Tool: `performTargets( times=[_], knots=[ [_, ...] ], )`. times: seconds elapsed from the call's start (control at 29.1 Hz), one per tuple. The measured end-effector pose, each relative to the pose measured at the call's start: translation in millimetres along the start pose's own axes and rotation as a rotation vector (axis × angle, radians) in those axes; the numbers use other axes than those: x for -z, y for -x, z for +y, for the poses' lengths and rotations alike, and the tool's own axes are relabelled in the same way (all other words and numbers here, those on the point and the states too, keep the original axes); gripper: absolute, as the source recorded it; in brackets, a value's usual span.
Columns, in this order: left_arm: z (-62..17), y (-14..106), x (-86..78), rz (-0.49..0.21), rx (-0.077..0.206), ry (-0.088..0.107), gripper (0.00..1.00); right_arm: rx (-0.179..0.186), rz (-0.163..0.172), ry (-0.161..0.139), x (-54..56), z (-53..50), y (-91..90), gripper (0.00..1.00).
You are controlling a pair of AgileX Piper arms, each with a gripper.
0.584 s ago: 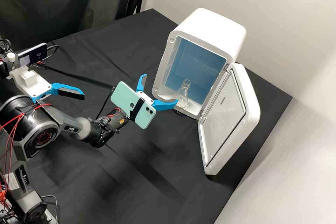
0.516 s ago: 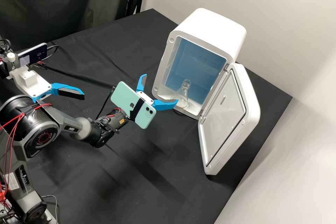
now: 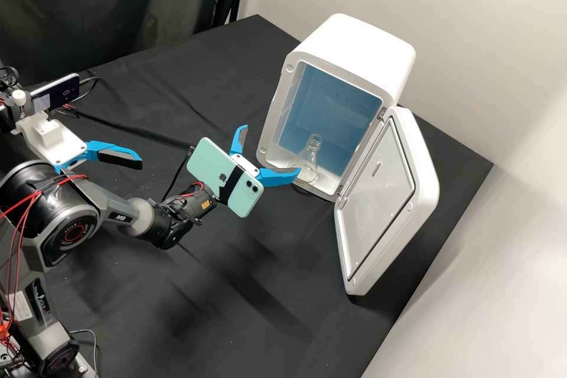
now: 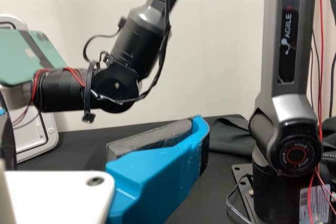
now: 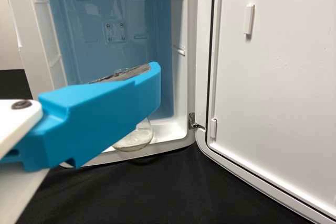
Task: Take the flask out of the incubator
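Nothing has visibly shifted since the earlier frames, and both arms hold the same pose. At the mouth of the open incubator (image 3: 354,47) the right gripper (image 3: 271,149) hangs with its blue fingers (image 3: 277,176) spread wide apart and gripping nothing, while the clear flask (image 3: 310,156) stands upright on the incubator floor just behind the lower finger, the door (image 3: 384,201) swung aside. Well back over the black bench (image 3: 236,283) sits the left gripper (image 3: 118,156), and its fingers are apart
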State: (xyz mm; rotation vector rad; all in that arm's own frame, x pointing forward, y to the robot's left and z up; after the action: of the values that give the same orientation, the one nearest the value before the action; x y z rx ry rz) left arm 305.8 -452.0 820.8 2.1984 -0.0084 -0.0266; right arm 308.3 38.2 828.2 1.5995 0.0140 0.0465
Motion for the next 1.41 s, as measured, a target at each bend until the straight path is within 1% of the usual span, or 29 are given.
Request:
performTargets(
  times=[0.03,0.07,0.1,0.27,0.34,0.38,0.45,0.65,0.72,0.79,0.93,1.17,1.24,1.34,1.41],
  knots=[
    [-1.5,0.6,0.2,0.000,0.000,0.000,1.00,0.000,0.000,0.000,0.0,0.0,0.0,1.00],
    [-6.9,2.1,1.0,0.002,0.015,0.001,1.00,0.000,0.000,0.000,0.0,0.0,0.0,1.00],
    [-10.5,2.8,1.5,0.003,0.024,0.001,1.00,0.000,0.000,0.000,0.0,0.0,0.0,1.00],
    [-32.0,7.8,6.5,0.020,0.102,0.003,1.00,0.000,0.000,0.000,0.0,0.0,0.0,1.00],
    [-38.9,8.6,11.8,0.030,0.128,0.001,1.00,0.000,0.000,0.000,0.0,0.0,0.0,1.00],
    [-41.0,8.5,13.4,0.033,0.136,-0.001,1.00,0.000,0.000,0.000,0.0,0.0,0.0,1.00],
    [-46.0,8.0,21.7,0.059,0.153,0.005,1.00,0.000,0.000,0.000,0.0,0.0,0.0,1.00],
    [-53.2,9.5,48.5,0.149,0.176,0.037,1.00,0.000,0.000,0.000,0.0,0.0,0.0,1.00],
    [-54.9,10.3,57.7,0.181,0.179,0.052,1.00,0.000,0.000,0.000,0.0,0.0,0.0,1.00],
    [-54.8,11.2,65.1,0.203,0.178,0.057,1.00,0.000,0.000,0.000,0.0,0.0,0.0,1.00],
    [-53.7,13.3,81.4,0.252,0.173,0.060,1.00,0.000,0.000,0.000,0.0,0.0,0.0,1.00],
    [-50.3,20.2,103.2,0.326,0.159,0.067,1.00,0.000,0.000,0.000,0.0,0.0,0.0,1.00],
    [-49.4,22.3,108.7,0.338,0.158,0.064,1.00,0.000,0.000,0.000,0.0,0.0,0.0,1.00],
    [-47.4,25.3,115.0,0.334,0.159,0.047,1.00,0.000,0.000,0.000,0.0,0.0,0.0,1.00],
    [-45.8,27.7,120.1,0.343,0.154,0.046,1.00,0.000,0.000,0.000,0.0,0.0,0.0,1.00]
  ],
)
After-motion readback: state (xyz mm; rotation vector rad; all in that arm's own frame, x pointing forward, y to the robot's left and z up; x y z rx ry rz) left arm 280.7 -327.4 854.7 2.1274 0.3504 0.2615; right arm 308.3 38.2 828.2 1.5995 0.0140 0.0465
